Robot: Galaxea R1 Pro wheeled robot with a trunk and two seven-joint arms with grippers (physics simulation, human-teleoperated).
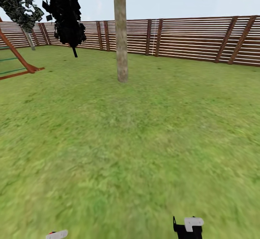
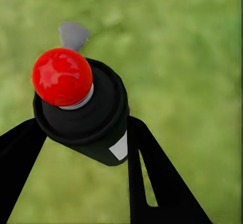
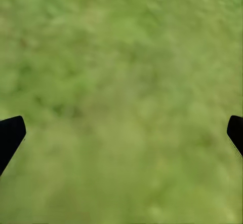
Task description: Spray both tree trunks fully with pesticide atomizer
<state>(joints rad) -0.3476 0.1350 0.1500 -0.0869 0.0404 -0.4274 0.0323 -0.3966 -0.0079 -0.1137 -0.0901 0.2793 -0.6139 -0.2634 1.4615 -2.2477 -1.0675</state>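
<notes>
Left gripper (image 2: pixel 83 148): clamped on spray bottle (image 2: pixel 83 117). Right gripper (image 3: pixel 121 133): fingers apart over lawn (image 3: pixel 121 57). Tree trunk (image 1: pixel 121 37): far, centre.

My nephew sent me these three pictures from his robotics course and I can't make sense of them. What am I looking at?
These are simulated pictures from one wheeled robot with two arms, standing on a lawn. The wide picture comes from a camera on its head: a tree trunk rises ahead, with a wooden fence behind it. The other two come from cameras near each arm's end. The left gripper has its dark fingers closed on a spray bottle, seen from above, with a red knob and a grey nozzle. The right gripper is open, holding nothing, with grass beneath it.
</notes>
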